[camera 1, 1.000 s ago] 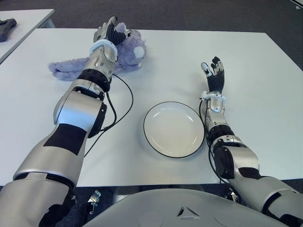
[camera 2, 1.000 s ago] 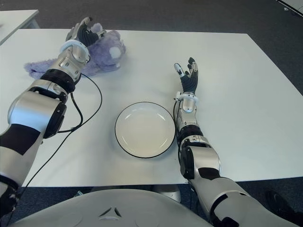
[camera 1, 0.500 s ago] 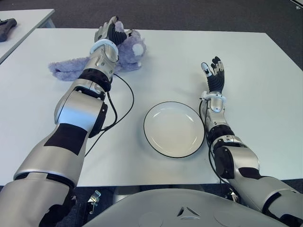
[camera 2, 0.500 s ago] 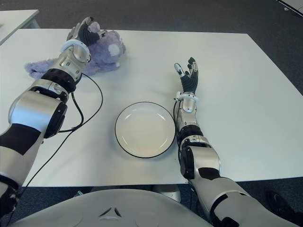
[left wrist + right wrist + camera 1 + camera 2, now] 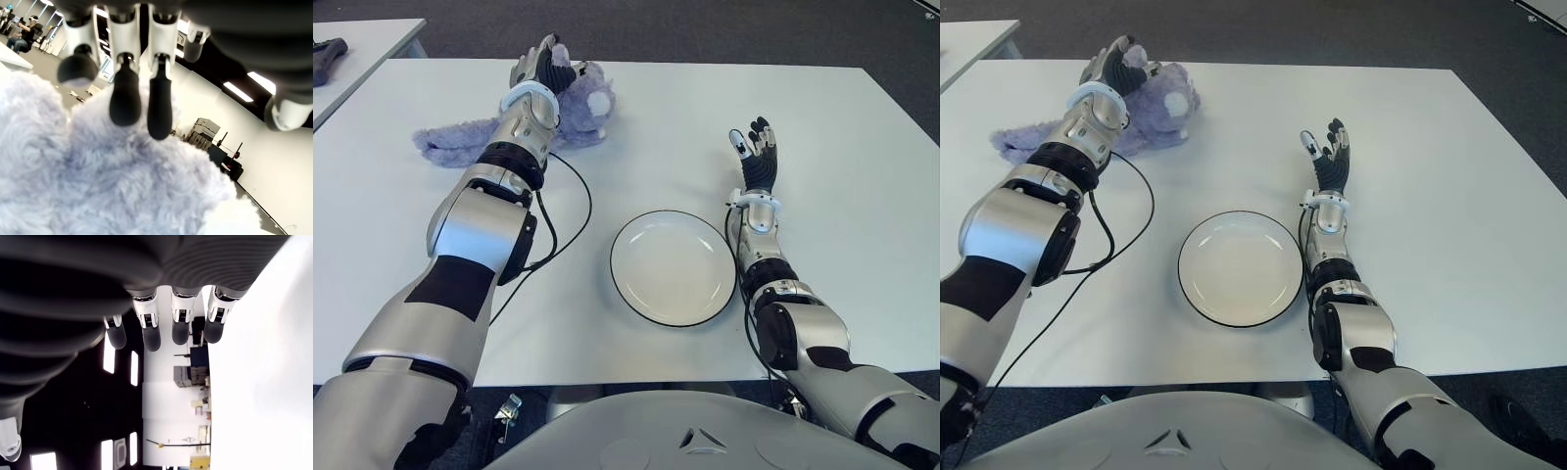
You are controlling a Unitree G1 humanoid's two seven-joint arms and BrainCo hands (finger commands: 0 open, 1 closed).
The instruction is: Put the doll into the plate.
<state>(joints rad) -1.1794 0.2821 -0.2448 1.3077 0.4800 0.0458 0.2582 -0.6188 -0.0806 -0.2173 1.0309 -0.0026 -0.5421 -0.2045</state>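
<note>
The purple plush doll point(image 5: 582, 108) lies on the white table point(image 5: 685, 127) at the far left. My left hand point(image 5: 540, 70) is on top of it at its far side. In the left wrist view its fingertips point(image 5: 159, 115) press into the fur point(image 5: 122, 186), only slightly bent, with the thumb held apart; they do not close around it. The empty white plate point(image 5: 674, 266) with a dark rim sits near the front middle, well away from the doll. My right hand point(image 5: 756, 147) shows just right of the plate, fingers spread and holding nothing.
A black cable point(image 5: 570, 211) runs across the table from my left forearm toward the front edge, left of the plate. A second table point(image 5: 362, 44) stands at the far left with a dark object point(image 5: 328, 49) on it.
My left hand has barely moved, and the doll looks the same as before. The right arm and the plate have not moved.
</note>
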